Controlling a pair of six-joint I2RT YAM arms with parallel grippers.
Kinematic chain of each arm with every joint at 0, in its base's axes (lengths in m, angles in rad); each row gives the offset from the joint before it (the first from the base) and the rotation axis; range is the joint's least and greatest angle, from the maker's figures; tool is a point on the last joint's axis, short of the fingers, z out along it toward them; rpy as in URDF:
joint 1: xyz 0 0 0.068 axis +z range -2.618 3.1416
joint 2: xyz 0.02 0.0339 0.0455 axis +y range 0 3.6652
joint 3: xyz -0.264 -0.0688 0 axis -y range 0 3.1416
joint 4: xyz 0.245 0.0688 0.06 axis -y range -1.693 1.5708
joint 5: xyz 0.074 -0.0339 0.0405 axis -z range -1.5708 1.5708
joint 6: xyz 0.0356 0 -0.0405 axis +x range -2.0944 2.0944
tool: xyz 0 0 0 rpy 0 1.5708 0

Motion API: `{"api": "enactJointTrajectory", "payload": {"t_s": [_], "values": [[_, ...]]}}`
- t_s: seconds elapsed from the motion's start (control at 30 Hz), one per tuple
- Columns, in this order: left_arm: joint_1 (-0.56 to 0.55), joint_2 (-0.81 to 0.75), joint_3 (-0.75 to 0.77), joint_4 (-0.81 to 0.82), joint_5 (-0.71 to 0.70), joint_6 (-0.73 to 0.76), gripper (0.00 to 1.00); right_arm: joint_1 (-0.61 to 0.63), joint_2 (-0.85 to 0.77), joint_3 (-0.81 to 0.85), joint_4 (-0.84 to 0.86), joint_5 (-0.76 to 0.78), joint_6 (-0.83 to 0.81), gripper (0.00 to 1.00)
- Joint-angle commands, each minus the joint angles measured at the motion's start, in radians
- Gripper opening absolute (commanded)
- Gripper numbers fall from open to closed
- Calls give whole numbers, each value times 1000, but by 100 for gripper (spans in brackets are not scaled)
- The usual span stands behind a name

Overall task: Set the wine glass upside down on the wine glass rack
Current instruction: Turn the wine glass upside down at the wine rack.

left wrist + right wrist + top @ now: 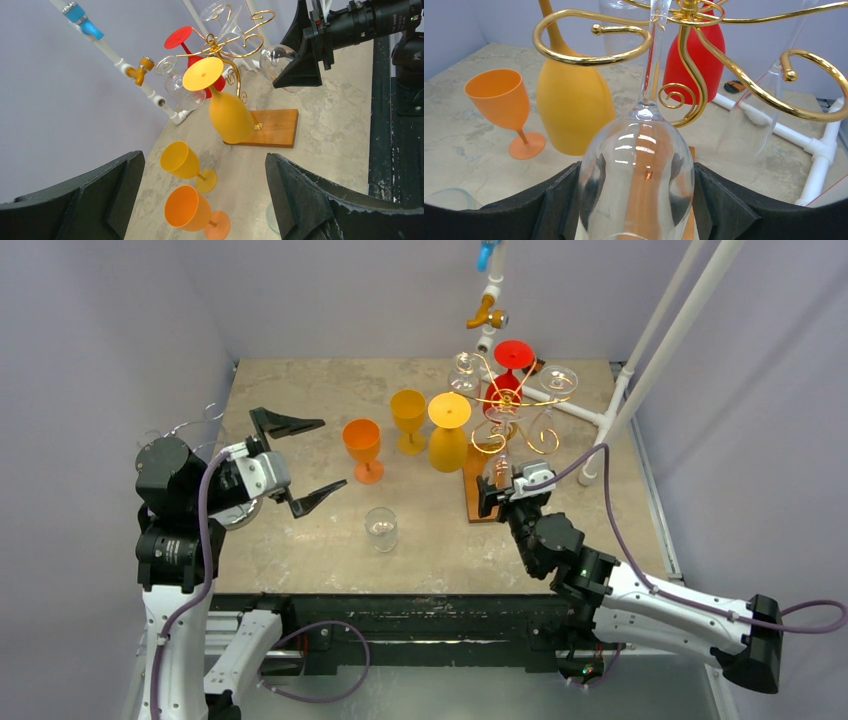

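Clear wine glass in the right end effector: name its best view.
Right wrist: the clear wine glass fills the frame, inverted in the right end effector. Left wrist shows only its bowl, distant; top external shows it small.

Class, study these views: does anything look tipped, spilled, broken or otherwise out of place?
Nothing stands out. The orange glass, yellow glass and clear glass stand upright on the table, nothing spilled; the glasses on the rack hang upside down, apparently intact.
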Motion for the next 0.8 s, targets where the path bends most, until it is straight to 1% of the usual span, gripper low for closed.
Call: {"api": "enactJointTrajectory", "payload": {"t_s": [0.0,0.37,0.77], "values": [[5,0,-11,13,-6,22,100,-9,11,25,100,-47,-8,0],[6,1,-17,11,-7,22,100,-9,72,36,143,-111,-9,0],[6,-3,-20,2,-11,27,100,-9,35,10,136,-160,16,0]]}}
